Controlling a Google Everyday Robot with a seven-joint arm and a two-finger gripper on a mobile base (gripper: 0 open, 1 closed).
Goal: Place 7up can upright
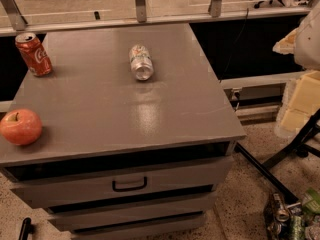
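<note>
The 7up can (pixel 141 62) is silvery-white with green markings. It lies on its side on the grey cabinet top (pixel 125 114), in the back middle, with its shiny end facing me. My gripper (pixel 300 104) shows as cream and white parts at the right edge of the camera view. It is off the cabinet, well to the right of the can, and holds nothing that I can see.
A red cola can (pixel 33 54) stands upright at the back left corner. A red apple (pixel 20 126) sits at the front left edge. The cabinet has drawers with a black handle (pixel 129 185). Black stand legs (pixel 280 159) and several crushed cans (pixel 287 219) are on the floor at right.
</note>
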